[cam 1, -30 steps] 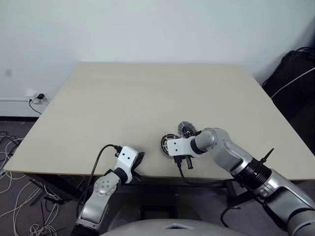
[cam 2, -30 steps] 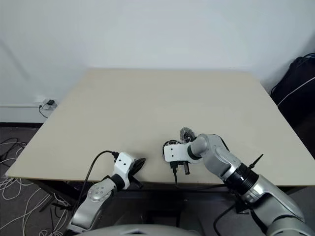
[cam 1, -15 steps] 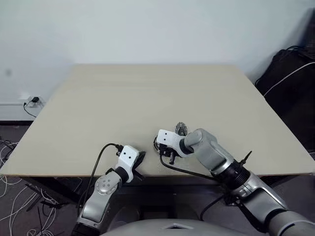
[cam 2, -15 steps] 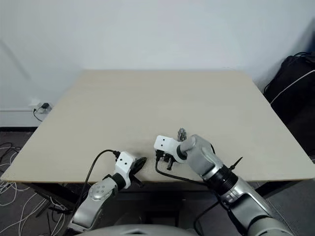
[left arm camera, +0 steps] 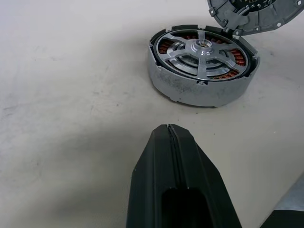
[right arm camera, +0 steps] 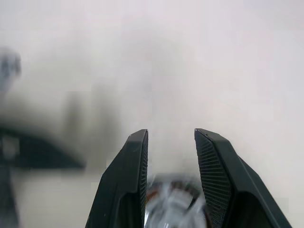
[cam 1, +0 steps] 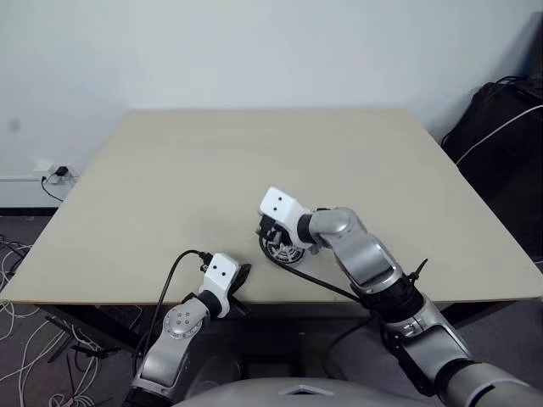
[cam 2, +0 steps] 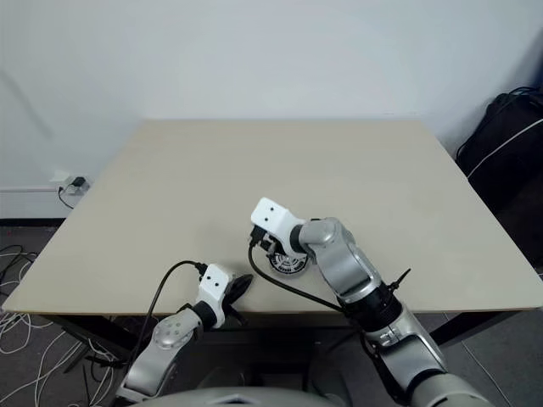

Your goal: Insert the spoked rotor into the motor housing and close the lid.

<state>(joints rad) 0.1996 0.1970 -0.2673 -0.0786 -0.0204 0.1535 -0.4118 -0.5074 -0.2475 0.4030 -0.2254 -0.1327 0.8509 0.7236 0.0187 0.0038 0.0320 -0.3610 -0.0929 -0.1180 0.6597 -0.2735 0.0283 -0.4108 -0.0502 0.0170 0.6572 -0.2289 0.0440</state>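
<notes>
The motor housing (left arm camera: 202, 78) is dull grey metal with copper-orange windings inside, and the spoked rotor (left arm camera: 204, 47) seated in it is brighter, smooth silver metal. The lid (left arm camera: 251, 14) is cast-looking silver metal. The table (cam 1: 212, 170) is matt, pale and wood-like, faintly scuffed.

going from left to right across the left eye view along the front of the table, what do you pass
Wall socket with its plug → left gripper, fingers shut, at the table's front edge → motor housing with the spoked rotor in it, right gripper just above → black bag on the floor.

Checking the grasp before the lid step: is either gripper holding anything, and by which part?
Nothing is held. The left gripper is shut and empty; the right gripper has its fingers apart with nothing between them.
</notes>
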